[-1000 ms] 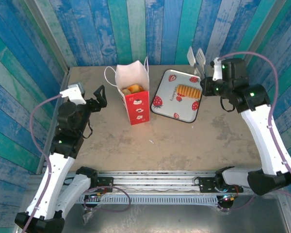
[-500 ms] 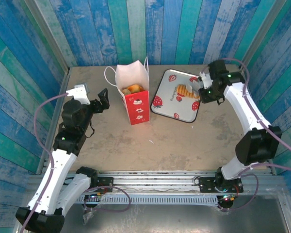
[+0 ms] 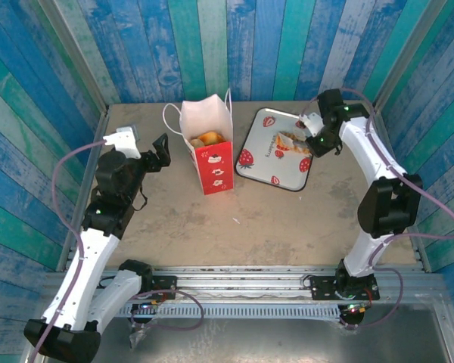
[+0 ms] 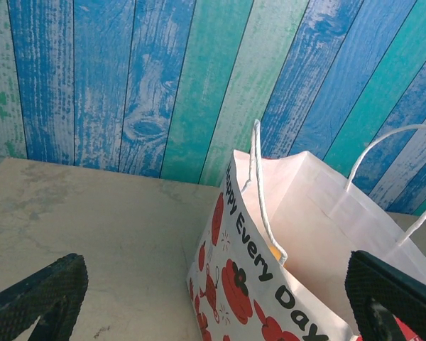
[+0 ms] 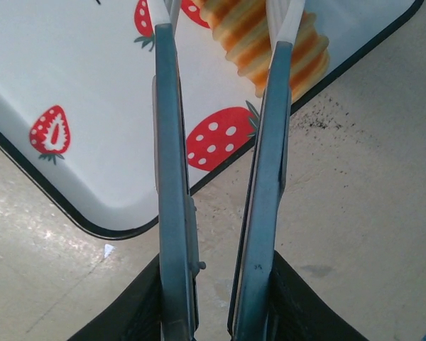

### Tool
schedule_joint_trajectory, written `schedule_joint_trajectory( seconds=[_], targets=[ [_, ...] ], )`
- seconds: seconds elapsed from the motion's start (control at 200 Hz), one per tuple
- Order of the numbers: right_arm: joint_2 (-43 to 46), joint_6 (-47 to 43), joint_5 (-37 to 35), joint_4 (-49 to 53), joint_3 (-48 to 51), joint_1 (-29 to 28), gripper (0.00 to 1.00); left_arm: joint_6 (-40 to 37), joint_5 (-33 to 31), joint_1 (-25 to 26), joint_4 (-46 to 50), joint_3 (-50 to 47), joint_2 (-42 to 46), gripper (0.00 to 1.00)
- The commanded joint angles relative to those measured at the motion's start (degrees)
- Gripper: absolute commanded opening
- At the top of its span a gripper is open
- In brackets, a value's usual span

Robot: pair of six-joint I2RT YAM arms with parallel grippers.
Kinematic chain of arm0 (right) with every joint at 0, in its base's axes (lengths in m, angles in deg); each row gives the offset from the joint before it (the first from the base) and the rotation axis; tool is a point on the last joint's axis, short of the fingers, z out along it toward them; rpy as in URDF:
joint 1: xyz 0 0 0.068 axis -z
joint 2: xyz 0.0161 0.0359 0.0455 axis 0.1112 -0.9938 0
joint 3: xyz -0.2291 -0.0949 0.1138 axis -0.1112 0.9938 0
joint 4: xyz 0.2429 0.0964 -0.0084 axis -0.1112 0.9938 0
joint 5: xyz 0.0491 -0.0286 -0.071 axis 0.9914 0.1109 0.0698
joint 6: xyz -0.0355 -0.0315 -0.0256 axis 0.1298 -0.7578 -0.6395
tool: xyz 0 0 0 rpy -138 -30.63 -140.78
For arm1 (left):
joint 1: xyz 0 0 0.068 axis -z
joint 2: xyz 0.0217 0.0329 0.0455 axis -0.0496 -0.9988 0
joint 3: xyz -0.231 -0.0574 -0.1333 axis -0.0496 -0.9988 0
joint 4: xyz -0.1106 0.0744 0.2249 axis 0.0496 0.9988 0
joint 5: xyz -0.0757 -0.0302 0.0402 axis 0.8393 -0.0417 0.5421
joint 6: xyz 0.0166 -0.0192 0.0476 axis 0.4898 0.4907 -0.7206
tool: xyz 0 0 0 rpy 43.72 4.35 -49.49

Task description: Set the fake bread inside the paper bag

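The white paper bag [image 3: 209, 151] with a red printed lower part stands upright on the table, and golden pastries [image 3: 206, 139] show inside its open top. One ridged loaf [image 3: 290, 144] lies on the strawberry-print tray [image 3: 257, 160]. My right gripper [image 3: 315, 149] reaches down over it. In the right wrist view its long blades straddle the loaf [image 5: 298, 53], the gripper [image 5: 224, 18] open. My left gripper [image 3: 160, 150] stands open just left of the bag [image 4: 298, 241], with one black fingertip [image 4: 35, 298] at each lower corner of the left wrist view.
Blue and teal plank walls close in the table on three sides. The tray's black rim [image 5: 128, 231] lies close to the back wall. Bare tabletop [image 3: 272, 219] stretches between the bag and the arm bases.
My right arm swung in from behind the tray and lowered its blades onto the ridged loaf. My left gripper edged a little closer to the bag.
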Motion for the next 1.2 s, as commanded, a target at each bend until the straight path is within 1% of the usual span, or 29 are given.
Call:
schedule_joint_trajectory(
  seconds=[0.0, 0.245, 0.506, 0.621, 0.816, 1.197],
  targets=[
    [-1.0, -2.8, -1.4, -0.6, -2.6, 0.4, 0.35, -0.3, -1.2, 0.1, -0.9, 1.8, 0.2, 0.97],
    [-1.5, -3.5, -1.8, -1.5, -3.1, 0.7, 0.36, -0.3, -2.0, 0.2, -0.3, 3.1, 0.0, 0.97],
    [0.6, -3.2, -3.7, -2.4, -2.1, 1.2, 0.37, 0.3, -2.0, 0.2, -0.4, 3.7, -0.8, 0.97],
    [1.4, -3.4, -3.0, -2.5, -1.7, 1.2, 0.39, 0.3, -2.0, 0.2, -0.3, 4.4, -1.1, 0.96],
    [0.3, -4.3, -3.4, -2.3, -1.2, 1.3, 0.40, 0.3, -2.1, 0.2, -0.1, 5.0, -1.2, 0.96],
    [-1.9, -5.6, 1.3, -2.0, -1.8, 1.8, 0.41, 0.4, -2.3, 0.2, 0.8, 6.3, -1.4, 0.96]
  ],
)
